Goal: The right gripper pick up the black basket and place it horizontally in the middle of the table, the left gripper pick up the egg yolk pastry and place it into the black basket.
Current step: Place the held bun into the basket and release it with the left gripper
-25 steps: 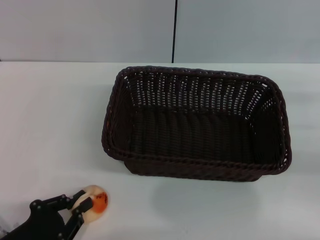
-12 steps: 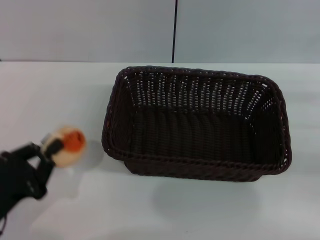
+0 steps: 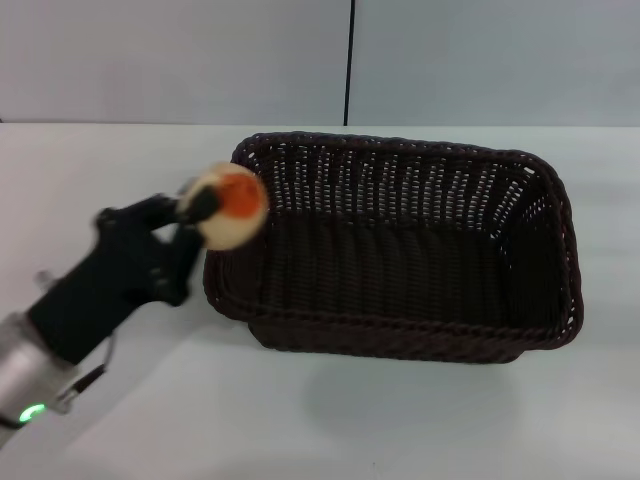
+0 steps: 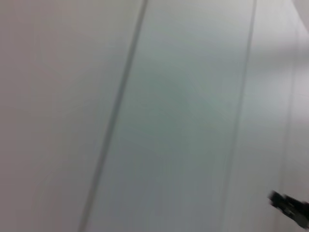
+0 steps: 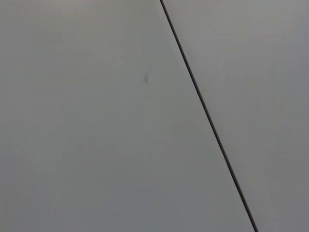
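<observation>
My left gripper point(image 3: 205, 207) is clamped on the egg yolk pastry point(image 3: 229, 207), raised at the black basket point(image 3: 395, 250)'s left end rim. The basket lies long-axis crosswise on the table point(image 3: 100, 200); its open floor is to my right, so that's where I'd carry.

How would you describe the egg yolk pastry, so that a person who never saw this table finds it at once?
Start at the black basket, the largest thing on the white table. At the basket's left rim, the left gripper holds the egg yolk pastry in the air. It is the only small, round, pale cream thing, with an orange-red patch on top.
</observation>
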Robot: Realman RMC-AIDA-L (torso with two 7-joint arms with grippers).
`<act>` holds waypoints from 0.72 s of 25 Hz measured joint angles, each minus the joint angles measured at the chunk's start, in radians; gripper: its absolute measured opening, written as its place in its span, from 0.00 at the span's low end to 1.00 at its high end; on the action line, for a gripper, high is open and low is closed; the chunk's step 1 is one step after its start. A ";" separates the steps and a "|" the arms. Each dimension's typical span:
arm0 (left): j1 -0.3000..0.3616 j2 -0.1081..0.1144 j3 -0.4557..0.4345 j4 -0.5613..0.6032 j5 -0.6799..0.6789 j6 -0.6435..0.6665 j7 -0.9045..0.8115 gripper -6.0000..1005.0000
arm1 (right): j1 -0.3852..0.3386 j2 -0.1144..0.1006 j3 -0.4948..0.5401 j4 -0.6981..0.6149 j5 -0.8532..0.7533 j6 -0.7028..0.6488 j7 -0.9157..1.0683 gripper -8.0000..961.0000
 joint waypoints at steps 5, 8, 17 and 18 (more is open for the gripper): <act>-0.054 -0.002 0.048 -0.051 0.000 -0.092 -0.006 0.06 | 0.003 0.004 -0.004 0.006 -0.005 -0.002 0.001 0.43; -0.056 -0.004 0.043 -0.079 0.000 -0.117 -0.006 0.06 | 0.003 0.005 -0.004 0.011 -0.004 -0.016 0.012 0.43; -0.047 -0.002 0.034 -0.095 -0.005 -0.030 0.002 0.24 | -0.002 0.006 -0.002 0.006 0.001 -0.088 0.082 0.43; -0.042 -0.002 0.027 -0.095 -0.007 -0.002 0.005 0.29 | -0.002 0.006 -0.002 0.006 0.001 -0.088 0.082 0.43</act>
